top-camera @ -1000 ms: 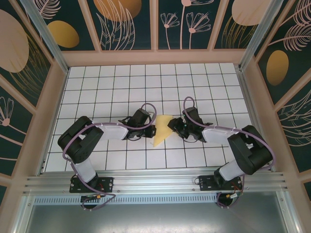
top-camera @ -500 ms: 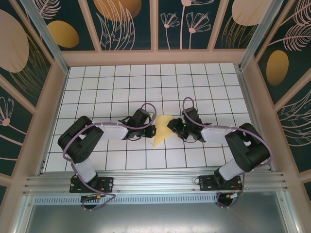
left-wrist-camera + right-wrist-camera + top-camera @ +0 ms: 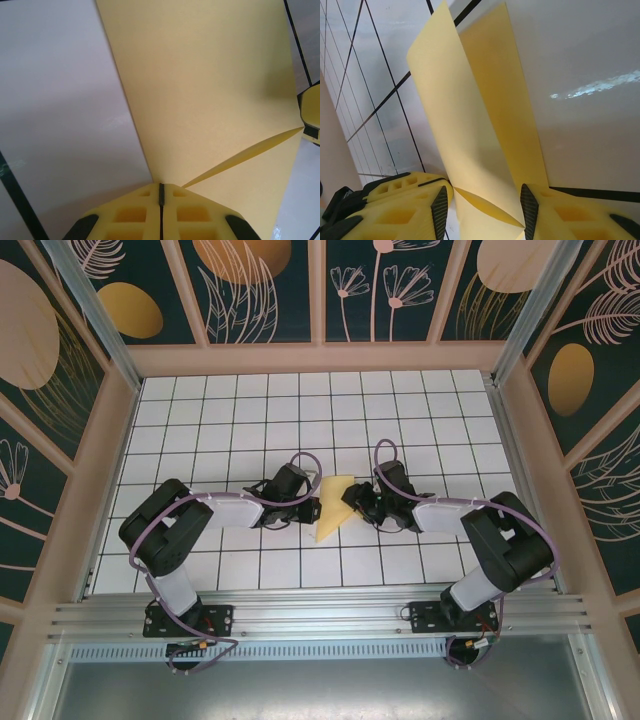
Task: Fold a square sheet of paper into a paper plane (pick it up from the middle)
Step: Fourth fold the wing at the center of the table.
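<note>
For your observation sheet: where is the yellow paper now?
Top view: the yellow paper sits centrally, between the left gripper, shut on its edge, and the right gripper straddling it.

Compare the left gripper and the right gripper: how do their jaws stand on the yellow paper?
The left gripper is shut, pinching the yellow paper at its edge; the right gripper stands open, straddling a raised fold. The left gripper meets the paper from its left, the right gripper from its right. Both have yellow fingers.

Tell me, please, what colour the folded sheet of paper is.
The paper is pale yellow, clearest in the left wrist view.
</note>
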{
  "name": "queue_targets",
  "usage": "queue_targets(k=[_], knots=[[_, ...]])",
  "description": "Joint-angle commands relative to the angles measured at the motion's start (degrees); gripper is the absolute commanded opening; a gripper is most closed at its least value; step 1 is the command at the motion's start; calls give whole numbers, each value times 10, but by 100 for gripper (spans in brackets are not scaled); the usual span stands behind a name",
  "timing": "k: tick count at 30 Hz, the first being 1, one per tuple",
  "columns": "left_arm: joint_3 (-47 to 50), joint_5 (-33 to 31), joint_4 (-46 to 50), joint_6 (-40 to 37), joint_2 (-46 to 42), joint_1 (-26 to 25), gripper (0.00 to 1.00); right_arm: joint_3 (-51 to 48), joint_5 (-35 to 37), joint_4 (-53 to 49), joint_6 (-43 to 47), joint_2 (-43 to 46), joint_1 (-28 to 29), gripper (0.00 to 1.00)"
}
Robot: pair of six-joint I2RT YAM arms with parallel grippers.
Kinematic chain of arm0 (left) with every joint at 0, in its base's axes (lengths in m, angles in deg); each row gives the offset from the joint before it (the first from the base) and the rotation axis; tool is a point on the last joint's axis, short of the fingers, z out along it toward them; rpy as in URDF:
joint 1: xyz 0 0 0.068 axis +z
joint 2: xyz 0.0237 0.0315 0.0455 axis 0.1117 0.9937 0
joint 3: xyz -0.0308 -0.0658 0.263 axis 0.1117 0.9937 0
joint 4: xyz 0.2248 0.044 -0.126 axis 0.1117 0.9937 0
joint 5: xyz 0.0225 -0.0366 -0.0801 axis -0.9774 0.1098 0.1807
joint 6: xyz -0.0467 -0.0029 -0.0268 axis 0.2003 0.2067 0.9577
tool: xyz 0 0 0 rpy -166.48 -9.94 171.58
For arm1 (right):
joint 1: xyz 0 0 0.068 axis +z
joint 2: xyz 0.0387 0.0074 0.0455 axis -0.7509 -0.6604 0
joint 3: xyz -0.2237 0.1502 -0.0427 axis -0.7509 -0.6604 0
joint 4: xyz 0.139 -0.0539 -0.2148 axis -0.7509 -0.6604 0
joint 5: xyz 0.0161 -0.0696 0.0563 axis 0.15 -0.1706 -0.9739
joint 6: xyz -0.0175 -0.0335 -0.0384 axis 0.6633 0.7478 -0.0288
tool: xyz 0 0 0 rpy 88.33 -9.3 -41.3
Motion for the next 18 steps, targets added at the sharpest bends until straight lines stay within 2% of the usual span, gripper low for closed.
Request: queue_targets(k=[1, 11, 18], knots=[[1, -4, 12, -2, 20, 3, 7, 6, -20, 16, 11, -5, 1, 43], [-6, -5, 21, 4, 0, 3, 8, 5, -95, 50, 75, -33, 1, 39], [-7, -13, 31, 10, -17, 3, 11, 9, -119, 53, 100, -46, -1, 30]])
